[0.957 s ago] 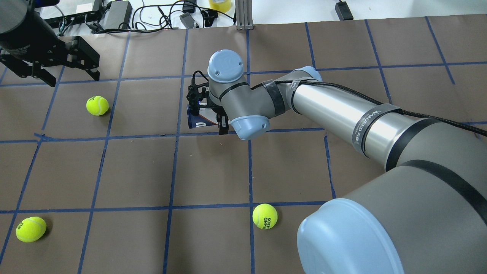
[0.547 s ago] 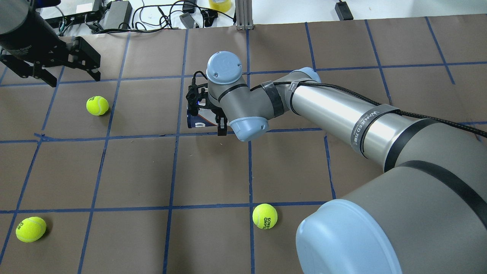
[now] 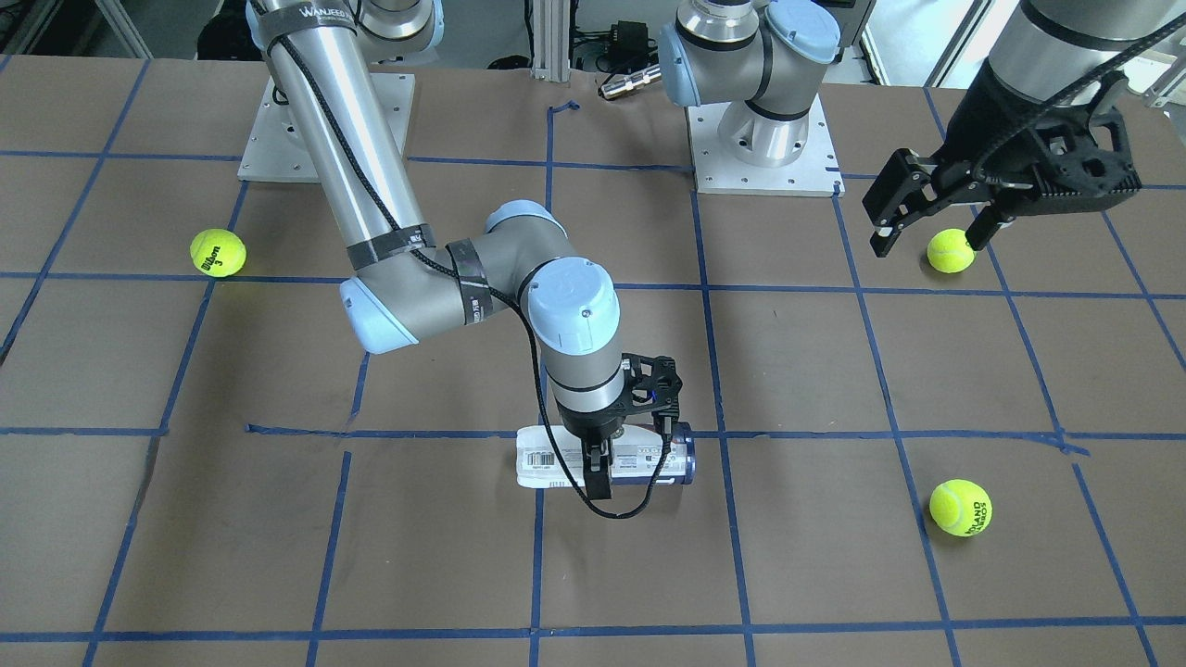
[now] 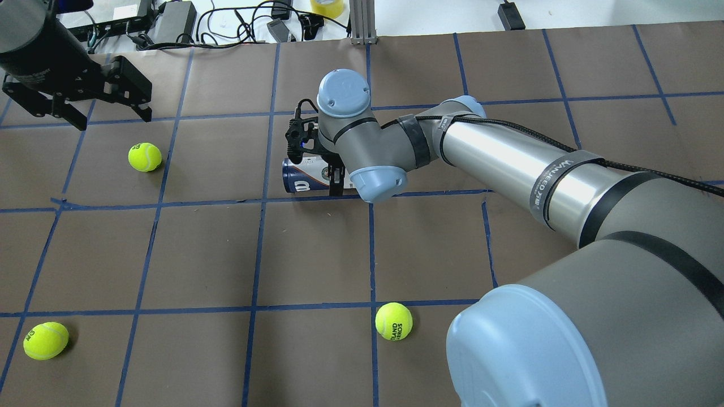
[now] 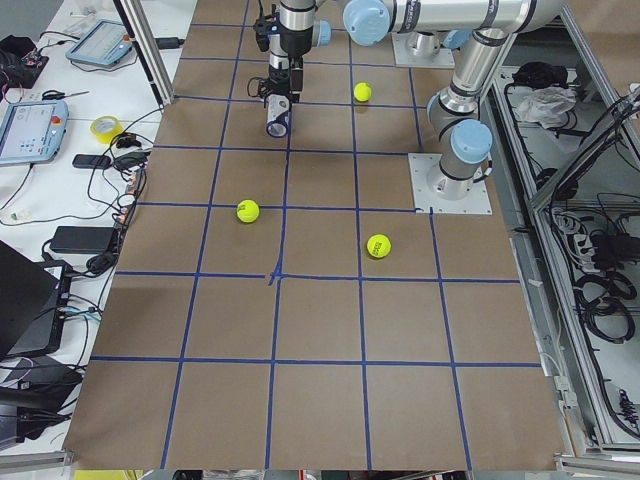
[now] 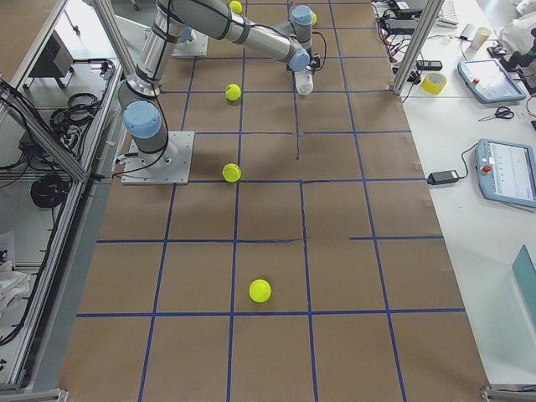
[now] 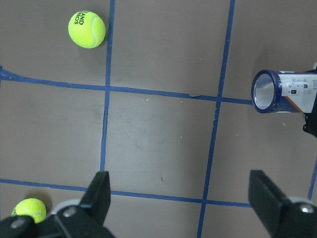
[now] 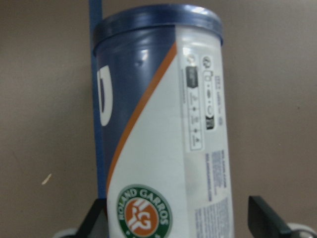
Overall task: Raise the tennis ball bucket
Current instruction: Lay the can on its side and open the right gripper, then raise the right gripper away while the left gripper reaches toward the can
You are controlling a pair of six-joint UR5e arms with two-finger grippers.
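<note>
The tennis ball bucket [image 4: 302, 176] is a slim can with a white label and a navy end. It lies on its side on the brown table near the middle, and it also shows in the front view [image 3: 547, 463] and the left wrist view [image 7: 277, 91]. My right gripper [image 4: 334, 175] reaches down over its middle with one finger on each side. In the right wrist view the can [image 8: 163, 148] fills the space between the fingers [image 8: 265, 223], with a gap on the right side. My left gripper [image 4: 110, 117] is open and empty, high at the far left.
Three yellow-green tennis balls lie loose: one under the left gripper [image 4: 145, 156], one at the near left [image 4: 45, 340], one at the near middle [image 4: 393, 321]. Cables and boxes [image 4: 169, 17] sit past the table's far edge.
My right wrist has shifted a little right along the can, so more of its navy end shows. The can has stayed on the table. The left gripper has barely moved.
</note>
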